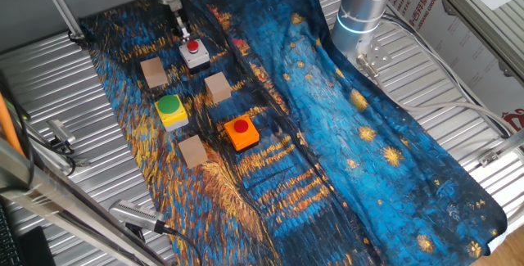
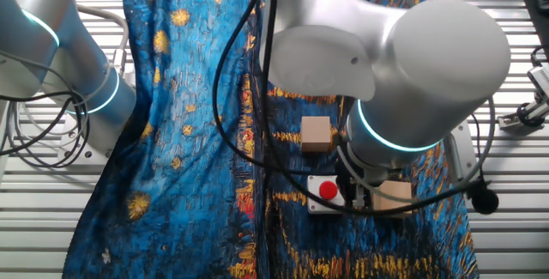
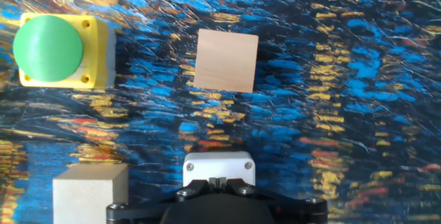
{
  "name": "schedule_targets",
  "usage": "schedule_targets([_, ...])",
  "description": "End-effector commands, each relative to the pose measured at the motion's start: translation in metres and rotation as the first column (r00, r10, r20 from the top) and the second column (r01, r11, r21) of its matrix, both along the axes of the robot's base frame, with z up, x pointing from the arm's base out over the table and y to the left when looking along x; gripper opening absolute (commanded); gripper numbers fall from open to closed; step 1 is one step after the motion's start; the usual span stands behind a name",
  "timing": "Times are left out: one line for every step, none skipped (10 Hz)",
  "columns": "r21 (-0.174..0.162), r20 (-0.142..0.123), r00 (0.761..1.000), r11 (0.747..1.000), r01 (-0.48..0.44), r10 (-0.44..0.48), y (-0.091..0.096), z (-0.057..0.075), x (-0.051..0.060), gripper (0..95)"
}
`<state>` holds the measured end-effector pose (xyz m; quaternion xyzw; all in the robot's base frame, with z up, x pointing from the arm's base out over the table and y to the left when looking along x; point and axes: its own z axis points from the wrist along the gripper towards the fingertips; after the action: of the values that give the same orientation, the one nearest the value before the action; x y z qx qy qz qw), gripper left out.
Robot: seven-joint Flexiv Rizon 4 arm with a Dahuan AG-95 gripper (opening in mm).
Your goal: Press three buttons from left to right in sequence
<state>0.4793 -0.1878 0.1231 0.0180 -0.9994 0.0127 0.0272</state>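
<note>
The white-base button with a red cap sits at the far end of the cloth. My gripper is right above it, fingertips some way above the cap. In the hand view my gripper has its fingertips together, covering the red cap, and only the white base shows. The other fixed view shows the red cap just beside my gripper. The yellow-base button with a green cap and the orange-base button with a red cap stand apart from the gripper.
Three plain wooden cubes lie among the buttons. Two show in the hand view. A second arm's base stands at the cloth's far side. A ribbed metal table surrounds the cloth.
</note>
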Motion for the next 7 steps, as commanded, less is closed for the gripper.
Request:
schedule_targets([0.003, -0.003, 1.0, 1.0, -0.025, 0.025, -0.014, 0.007, -0.013, 0.0])
schedule_targets([0.004, -0.003, 1.0, 1.0, -0.03, 0.03, -0.016, 0.008, -0.014, 0.0])
schedule_targets([0.006, -0.004, 0.999, 0.999, -0.036, 0.036, -0.016, 0.008, -0.011, 0.0])
schedule_targets([0.009, -0.006, 0.999, 0.999, -0.048, 0.048, -0.018, 0.009, 0.001, 0.0])
schedule_targets([0.016, -0.008, 0.998, 0.998, -0.056, 0.056, -0.021, 0.012, 0.015, 0.0])
schedule_targets([0.02, -0.015, 0.998, 0.998, -0.065, 0.065, -0.023, 0.018, 0.035, 0.0])
schedule_targets([0.024, -0.027, 0.997, 0.997, -0.072, 0.073, -0.023, 0.03, 0.069, 0.0])
